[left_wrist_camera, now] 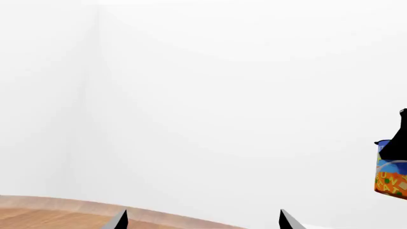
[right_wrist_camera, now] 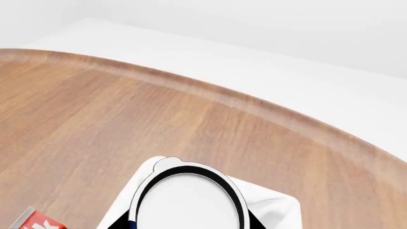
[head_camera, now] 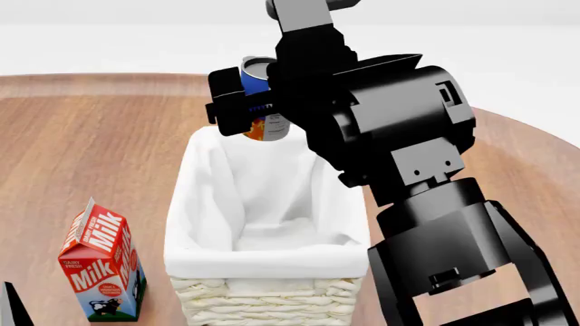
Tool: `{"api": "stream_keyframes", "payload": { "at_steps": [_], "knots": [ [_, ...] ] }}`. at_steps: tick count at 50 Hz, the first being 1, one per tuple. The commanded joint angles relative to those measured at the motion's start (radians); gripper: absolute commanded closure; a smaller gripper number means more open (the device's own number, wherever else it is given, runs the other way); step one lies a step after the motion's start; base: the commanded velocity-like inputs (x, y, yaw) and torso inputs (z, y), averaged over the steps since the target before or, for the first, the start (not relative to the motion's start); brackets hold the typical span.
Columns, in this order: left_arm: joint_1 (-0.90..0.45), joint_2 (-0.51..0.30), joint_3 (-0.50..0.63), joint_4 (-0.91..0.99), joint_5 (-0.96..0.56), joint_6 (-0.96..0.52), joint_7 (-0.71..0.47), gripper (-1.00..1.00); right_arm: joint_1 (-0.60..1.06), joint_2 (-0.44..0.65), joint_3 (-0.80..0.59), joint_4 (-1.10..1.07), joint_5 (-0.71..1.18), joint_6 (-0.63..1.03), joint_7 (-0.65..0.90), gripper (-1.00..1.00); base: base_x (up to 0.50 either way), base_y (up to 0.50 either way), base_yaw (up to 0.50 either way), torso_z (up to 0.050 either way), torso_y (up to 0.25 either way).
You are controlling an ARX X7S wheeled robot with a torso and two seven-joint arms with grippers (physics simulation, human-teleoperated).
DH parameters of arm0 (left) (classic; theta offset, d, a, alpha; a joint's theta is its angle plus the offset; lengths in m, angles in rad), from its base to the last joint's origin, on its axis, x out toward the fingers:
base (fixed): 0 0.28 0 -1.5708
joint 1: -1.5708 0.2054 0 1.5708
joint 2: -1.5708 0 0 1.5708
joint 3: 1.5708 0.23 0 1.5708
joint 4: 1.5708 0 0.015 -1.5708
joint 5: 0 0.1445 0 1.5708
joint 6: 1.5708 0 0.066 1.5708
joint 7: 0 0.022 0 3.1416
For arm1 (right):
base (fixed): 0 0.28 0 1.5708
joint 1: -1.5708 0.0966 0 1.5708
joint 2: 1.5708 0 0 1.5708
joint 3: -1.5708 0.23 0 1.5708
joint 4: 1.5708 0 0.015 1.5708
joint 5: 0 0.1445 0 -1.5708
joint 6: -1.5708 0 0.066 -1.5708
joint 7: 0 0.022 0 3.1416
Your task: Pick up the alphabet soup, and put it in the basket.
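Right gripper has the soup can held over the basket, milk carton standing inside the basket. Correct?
Not quite. The milk carton stands on the table beside the basket, outside it; the head view shows this, and nothing shows in the basket's visible part. The rest holds: the right gripper is shut on the soup can above the basket's far end.

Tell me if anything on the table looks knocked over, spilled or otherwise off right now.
Nothing stands out. The milk carton stands upright beside the basket, whose white liner looks neat and empty. The alphabet soup is off the table, gripped upright by the right gripper above the basket's far end. No spills or damage visible.
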Motion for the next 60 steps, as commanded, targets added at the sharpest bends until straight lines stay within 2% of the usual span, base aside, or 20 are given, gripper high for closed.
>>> {"api": "stream_keyframes", "payload": {
  "at_steps": [1, 9, 60],
  "knots": [
    [0.002, -0.002, 0.003, 0.003, 0.010, 0.000, -0.004, -1.00, 0.007, -0.001, -0.005, -0.010, -0.017, -0.009, -0.009, 1.00, 0.00, 0.00, 0.00, 0.000, 0.000],
    [0.001, -0.001, 0.001, 0.006, 0.014, -0.005, -0.011, -1.00, 0.010, 0.001, -0.010, -0.018, -0.014, -0.005, -0.002, 1.00, 0.00, 0.00, 0.00, 0.000, 0.001],
    [-0.001, -0.008, 0.011, 0.000, 0.012, 0.010, -0.017, -1.00, 0.016, 0.016, -0.045, -0.063, 0.006, 0.012, 0.031, 1.00, 0.00, 0.00, 0.00, 0.000, -0.099]
  ]
}}
